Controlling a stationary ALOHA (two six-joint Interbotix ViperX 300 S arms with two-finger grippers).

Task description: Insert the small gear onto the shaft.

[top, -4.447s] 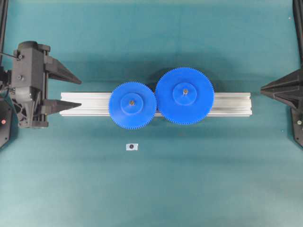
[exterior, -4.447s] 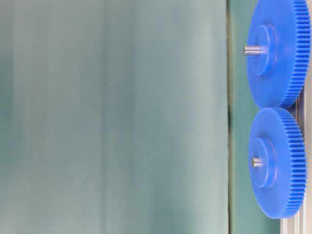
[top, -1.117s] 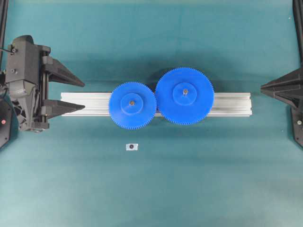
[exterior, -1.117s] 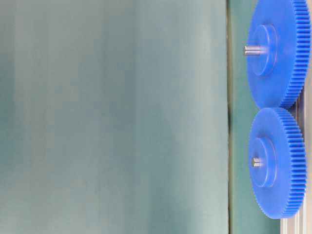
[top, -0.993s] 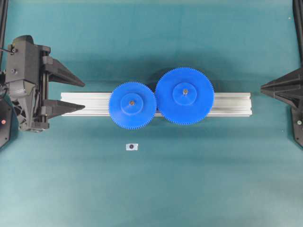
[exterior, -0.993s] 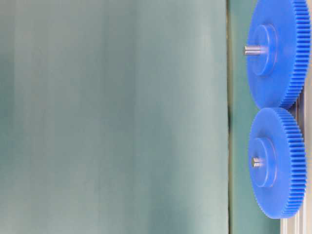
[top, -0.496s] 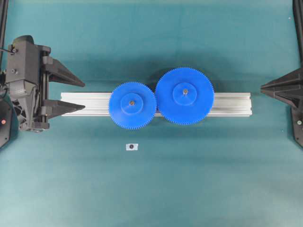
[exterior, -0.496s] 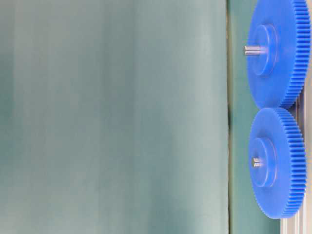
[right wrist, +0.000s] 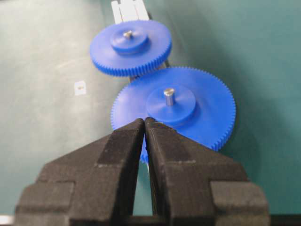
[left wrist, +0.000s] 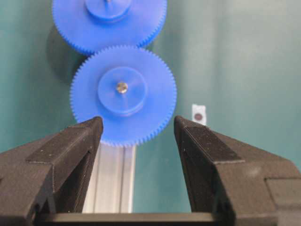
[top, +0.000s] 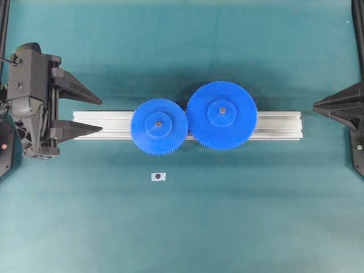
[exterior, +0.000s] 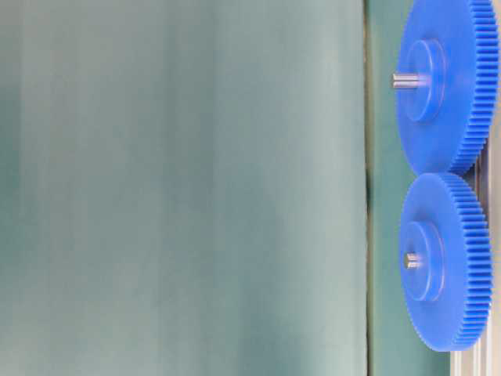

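On rail (top: 273, 125): small gear (top: 158, 126) seated over shaft (top: 158, 122), pin tip showing through hub; meshed with larger gear (top: 222, 115). Left pincer (top: 85, 114) spread wide, empty; right pincer (right wrist: 144, 123) closed on nothing; insertion judged done, nothing left but retreat.

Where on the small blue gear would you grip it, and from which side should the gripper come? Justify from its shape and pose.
Grip the small gear across its toothed rim, coming from above. It lies flat on the rail, so its rim is exposed on two sides. Avoid the side meshing with the larger gear. The open left gripper is nearest.
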